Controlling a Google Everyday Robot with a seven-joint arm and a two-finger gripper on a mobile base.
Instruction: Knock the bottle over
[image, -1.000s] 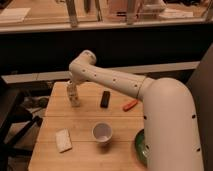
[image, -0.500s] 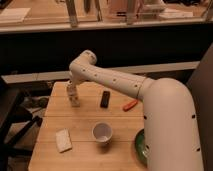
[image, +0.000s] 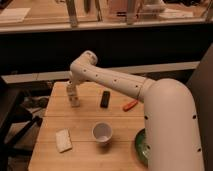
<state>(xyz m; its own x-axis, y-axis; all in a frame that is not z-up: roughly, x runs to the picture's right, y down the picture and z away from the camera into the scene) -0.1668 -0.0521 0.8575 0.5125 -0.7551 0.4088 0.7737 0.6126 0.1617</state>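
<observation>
The bottle (image: 74, 101) is small, slim and whitish. It stands upright near the far left edge of the wooden table (image: 85, 150). My white arm reaches from the right foreground across the table. My gripper (image: 72, 90) points down right at the bottle's top and hides its cap. I cannot tell whether it touches the bottle.
A black rectangular block (image: 105, 98) lies right of the bottle, and an orange object (image: 130, 105) lies further right. A white cup (image: 101, 133) stands at the middle front, with a pale sponge (image: 63, 140) at front left. A green bowl (image: 140, 148) is partly hidden by my arm.
</observation>
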